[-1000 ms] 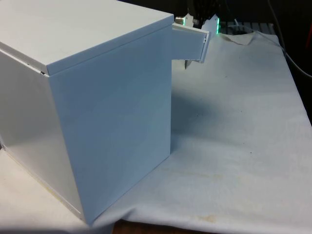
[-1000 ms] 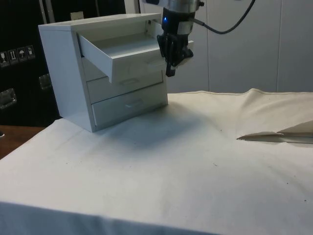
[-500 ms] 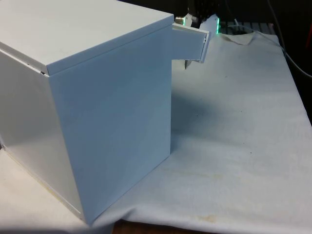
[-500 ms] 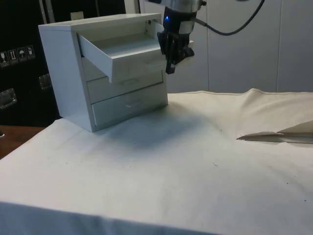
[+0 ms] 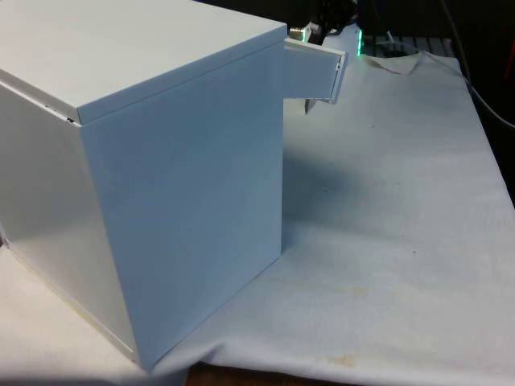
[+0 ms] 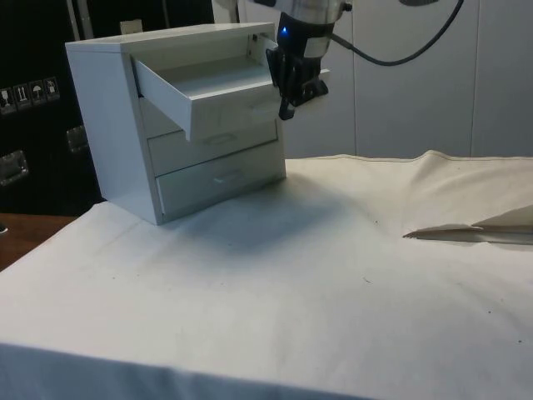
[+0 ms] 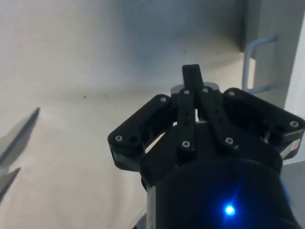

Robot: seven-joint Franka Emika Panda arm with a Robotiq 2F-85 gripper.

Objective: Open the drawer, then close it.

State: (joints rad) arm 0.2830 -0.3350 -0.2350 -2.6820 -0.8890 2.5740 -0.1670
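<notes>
Drawer (image 6: 218, 90) pulled out of chest (image 6: 117, 125) | tool (image 6: 287, 104) closed, empty, just outside its front | push runs back toward chest

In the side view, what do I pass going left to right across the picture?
Chest of drawers → its pulled-out top drawer → the tool at the drawer's front → bare white cloth → a raised fold in the cloth at the right edge.
</notes>
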